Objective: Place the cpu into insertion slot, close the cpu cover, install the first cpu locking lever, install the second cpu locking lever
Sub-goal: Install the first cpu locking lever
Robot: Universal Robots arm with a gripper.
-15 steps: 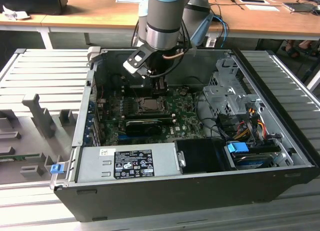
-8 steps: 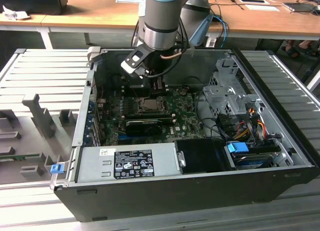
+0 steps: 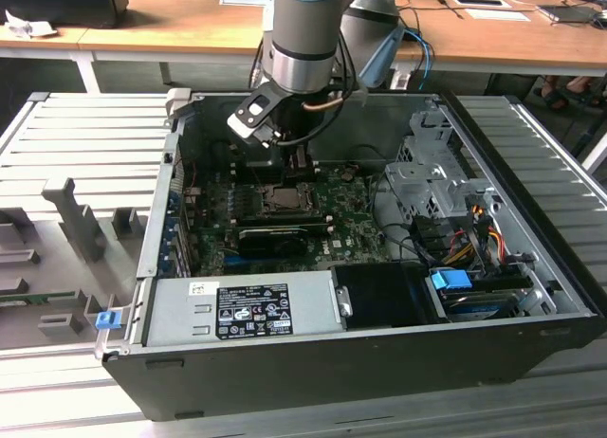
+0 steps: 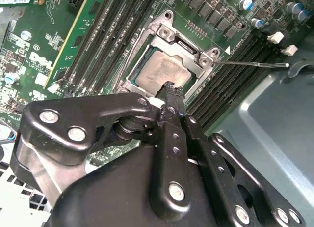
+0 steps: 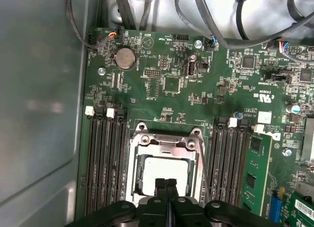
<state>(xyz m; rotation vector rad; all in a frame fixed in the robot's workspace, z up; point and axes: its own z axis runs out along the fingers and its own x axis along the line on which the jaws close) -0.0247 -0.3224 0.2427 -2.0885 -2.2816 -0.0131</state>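
**A:** What did your exterior view give you of the computer case [image 3: 285, 376]?

**B:** It lay open on its side. Inside you had the green motherboard [image 3: 356, 206] with the insertion slot [image 3: 282, 198] on it. A black card [image 3: 280, 237] sat just beside the slot, and a grey power supply [image 3: 242, 310] lay further from it. A metal drive cage [image 3: 427, 177] stood well apart from the slot, toward the exterior view's right. Your gripper [image 3: 296, 168] hung right over the slot.

**A:** And the second wrist view?

**B:** The cpu [image 4: 162, 72] sat in the slot with its dull silver-grey face up. The silvery cpu cover [image 4: 147, 47] lay flat around it. Your gripper's fingers were clenched together with nothing between them, tips at the cpu's edge. A thin metal rod [image 4: 250, 64] stuck out from the slot's corner.

**A:** The first wrist view?

**B:** The cpu showed through the cover's square window. Memory slots [image 5: 103, 163] flanked the insertion slot on both sides, and your clenched tips were over the cpu.
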